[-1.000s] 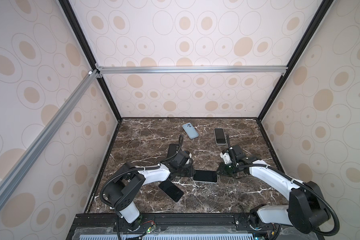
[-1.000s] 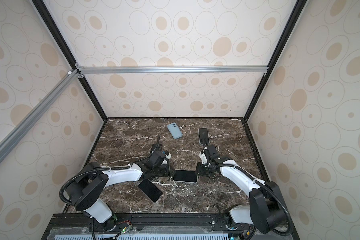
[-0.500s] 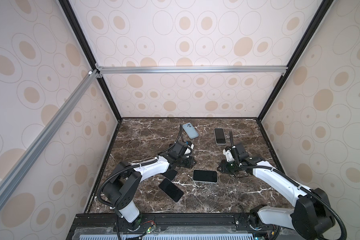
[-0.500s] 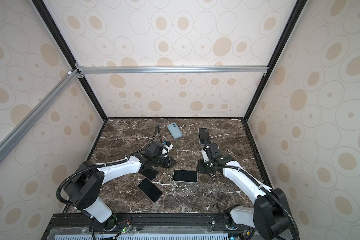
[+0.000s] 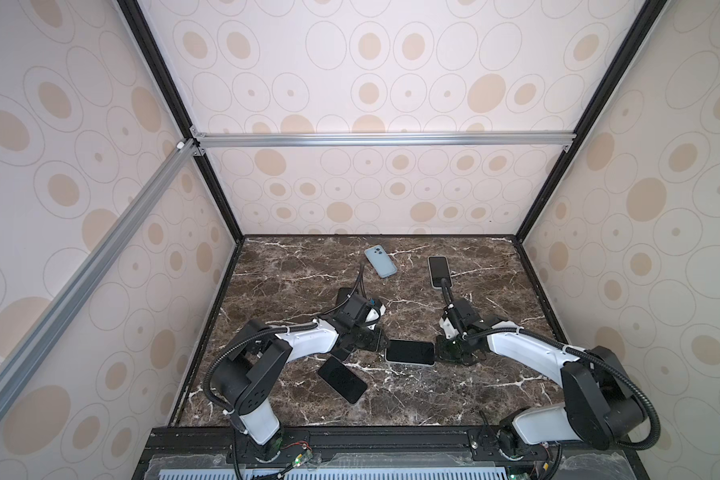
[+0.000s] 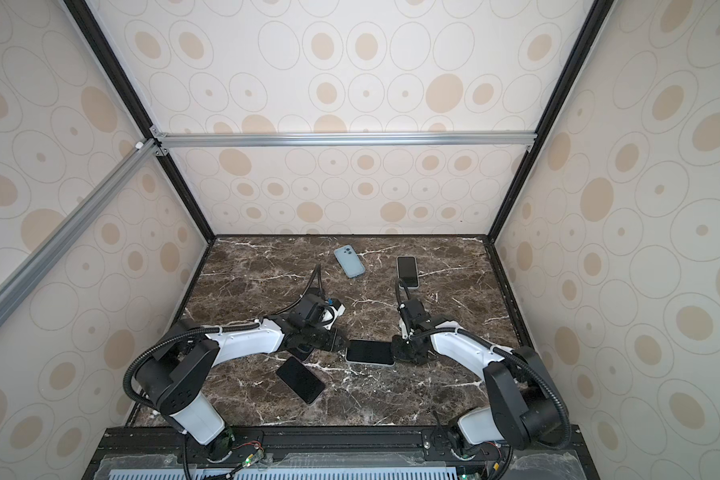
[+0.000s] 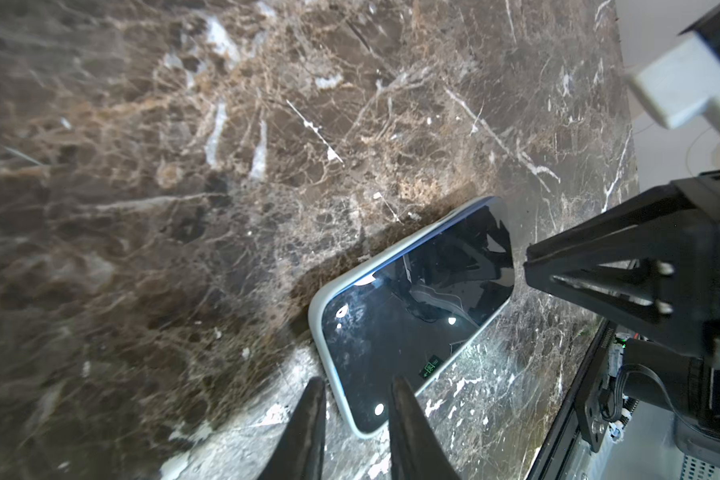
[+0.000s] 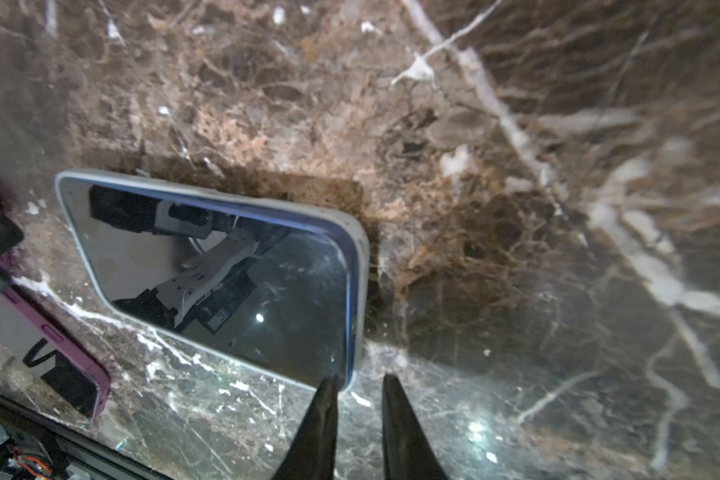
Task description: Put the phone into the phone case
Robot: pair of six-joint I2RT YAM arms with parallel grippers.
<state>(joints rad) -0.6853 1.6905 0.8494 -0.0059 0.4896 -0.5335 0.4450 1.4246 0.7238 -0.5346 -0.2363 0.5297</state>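
The phone (image 5: 410, 352) lies flat and screen up near the middle of the table (image 5: 454, 399), towards its front edge. Its dark glass is framed by the pale rim of the phone case (image 8: 361, 274), but it is not fully seated. The left gripper (image 7: 356, 380) and right gripper (image 8: 358, 378) stand at its opposite short ends. Each has its jaws narrowly parted and holds nothing, probably to press the corners home. Whether the tips touch the phone is unclear.
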